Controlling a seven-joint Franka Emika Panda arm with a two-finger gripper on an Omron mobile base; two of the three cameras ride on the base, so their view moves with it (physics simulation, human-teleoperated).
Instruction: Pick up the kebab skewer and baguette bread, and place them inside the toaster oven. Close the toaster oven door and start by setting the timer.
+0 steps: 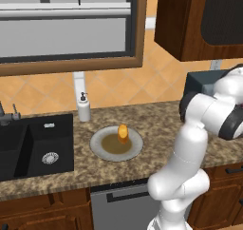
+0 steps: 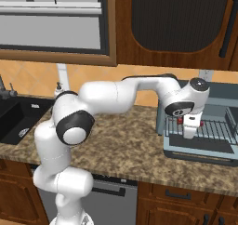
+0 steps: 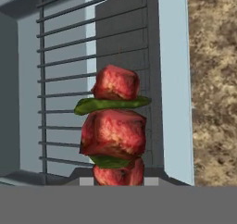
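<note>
My gripper (image 2: 190, 130) is shut on the kebab skewer (image 3: 115, 126), a stick of red meat chunks with green slices between them. In the right base view the skewer's red ends (image 2: 180, 121) stick out on both sides of the hand. The gripper hangs just above the wire rack (image 2: 217, 129) of the blue-grey toaster oven (image 2: 218, 103), at the rack's left end. The toaster oven door (image 2: 200, 147) lies folded down flat in front. The orange-yellow baguette bread (image 1: 123, 133) stands upright on a grey plate (image 1: 100, 146) further left on the counter.
A black sink (image 1: 35, 146) is set into the granite counter (image 1: 156, 129) at the left, with a white soap dispenser (image 1: 84, 107) by its back right corner. Dark wood cabinets (image 2: 176, 24) hang above the oven. A window (image 1: 66, 24) is above the sink.
</note>
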